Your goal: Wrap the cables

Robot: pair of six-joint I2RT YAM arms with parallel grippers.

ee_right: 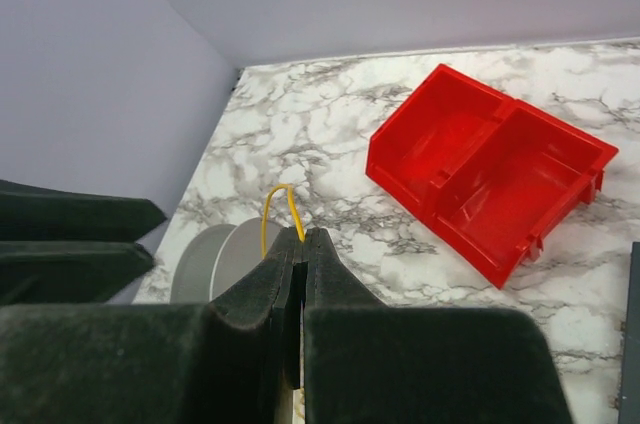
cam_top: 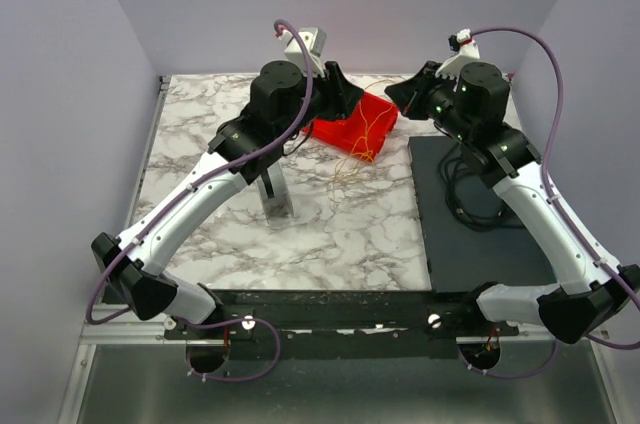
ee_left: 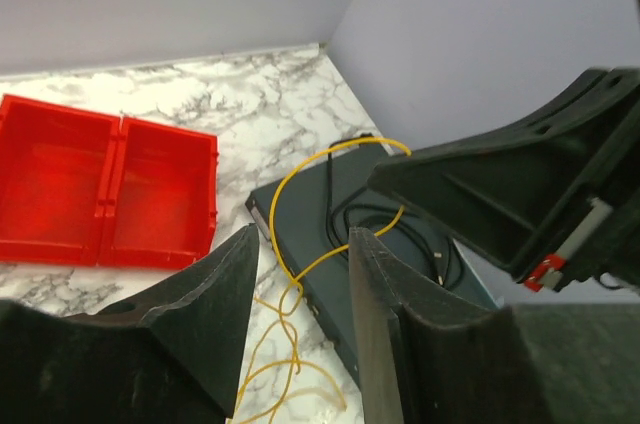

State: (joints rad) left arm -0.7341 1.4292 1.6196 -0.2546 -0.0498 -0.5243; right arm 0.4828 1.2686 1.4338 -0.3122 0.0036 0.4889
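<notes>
The cables are thin yellow wires (cam_top: 366, 137) hanging from my right gripper in front of the red bin (cam_top: 355, 124), with loose loops (ee_left: 285, 329) lying by the dark mat's edge. My right gripper (ee_right: 303, 236) is shut on a loop of yellow wire (ee_right: 272, 206) that rises from its tips; it hovers near the bin's right end in the top view (cam_top: 402, 96). My left gripper (ee_left: 303, 239) is open and empty, held above the bin's far left side (cam_top: 337, 82); wire shows through its gap, lower down.
A grey spool (cam_top: 276, 194) stands on the marble in front of the bin and also shows in the right wrist view (ee_right: 215, 259). A dark mat (cam_top: 480, 234) on the right carries a coiled black cord (cam_top: 462, 189). Walls enclose the table.
</notes>
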